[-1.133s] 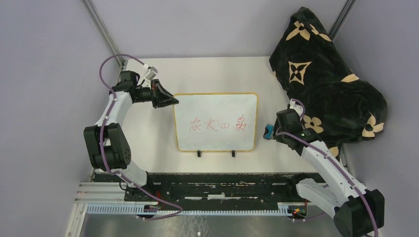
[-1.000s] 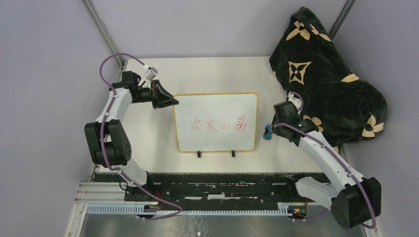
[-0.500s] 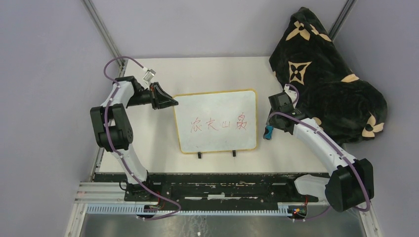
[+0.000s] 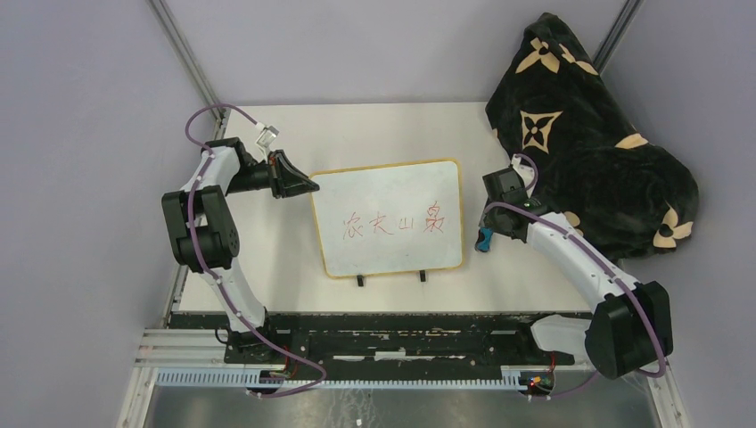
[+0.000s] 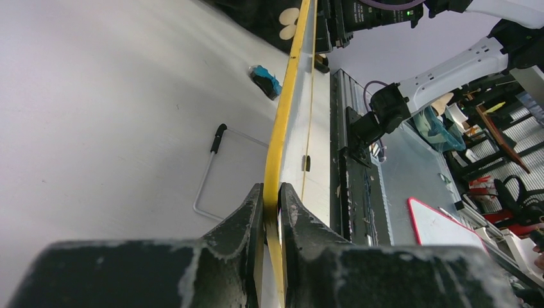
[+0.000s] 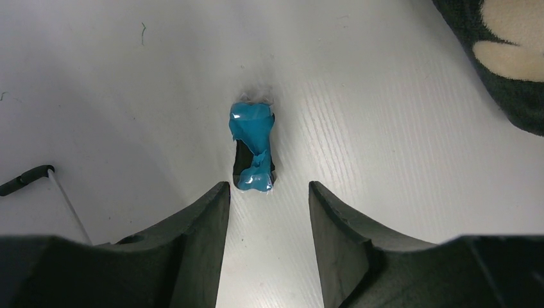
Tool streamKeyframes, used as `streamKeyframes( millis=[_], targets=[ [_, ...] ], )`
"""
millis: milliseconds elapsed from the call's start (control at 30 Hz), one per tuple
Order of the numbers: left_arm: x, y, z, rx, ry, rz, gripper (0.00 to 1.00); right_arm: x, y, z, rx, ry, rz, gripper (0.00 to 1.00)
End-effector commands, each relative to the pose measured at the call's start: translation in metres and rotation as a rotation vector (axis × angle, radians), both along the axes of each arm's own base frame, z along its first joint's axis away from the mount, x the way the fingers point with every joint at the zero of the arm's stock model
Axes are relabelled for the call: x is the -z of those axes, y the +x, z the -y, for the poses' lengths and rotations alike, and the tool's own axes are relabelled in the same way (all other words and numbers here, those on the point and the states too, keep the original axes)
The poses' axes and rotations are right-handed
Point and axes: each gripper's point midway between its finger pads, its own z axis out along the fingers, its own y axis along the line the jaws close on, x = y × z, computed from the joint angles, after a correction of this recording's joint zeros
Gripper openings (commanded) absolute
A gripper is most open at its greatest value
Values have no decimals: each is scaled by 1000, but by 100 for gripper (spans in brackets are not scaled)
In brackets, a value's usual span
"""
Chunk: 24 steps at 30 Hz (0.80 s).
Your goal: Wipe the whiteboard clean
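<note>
My left gripper [image 5: 272, 196] is clamped tight on the far-left corner of the whiteboard [image 4: 388, 218], which lies between my arms. My right gripper [image 6: 267, 187], spread wide and empty, hangs just behind the eraser [image 6: 251, 144] beside the board's right edge. Its long axis seems to run along my fingers.

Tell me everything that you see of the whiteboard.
The whiteboard is a flat white rectangle in a thin yellow frame with rounded corners. Red handwriting runs across its middle, not yet erased. Two small black feet stick out from its near edge. It sits on the white table, and the left gripper is shut on its far left corner.
</note>
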Motion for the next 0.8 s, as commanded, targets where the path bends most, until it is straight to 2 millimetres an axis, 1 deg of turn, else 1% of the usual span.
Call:
streamKeyframes(
  millis=[0,233,367,567,667,767],
  targets=[
    [19,-5,-6,47,128,62,3,-3,8,2,30,2,34,57],
    [12,-4,-6,43,125,52,3,-6,3,17,88,-51,53,57],
    [6,-3,-6,41,129,60,3,-1,5,20,98,-51,40,57],
    [3,-4,-6,41,135,68,3,20,15,14,70,-23,-42,56],
    [5,-4,-6,42,134,62,3,34,20,6,43,-3,-86,54],
    [6,-4,-6,43,134,57,3,40,24,0,28,23,-96,54]
  ],
)
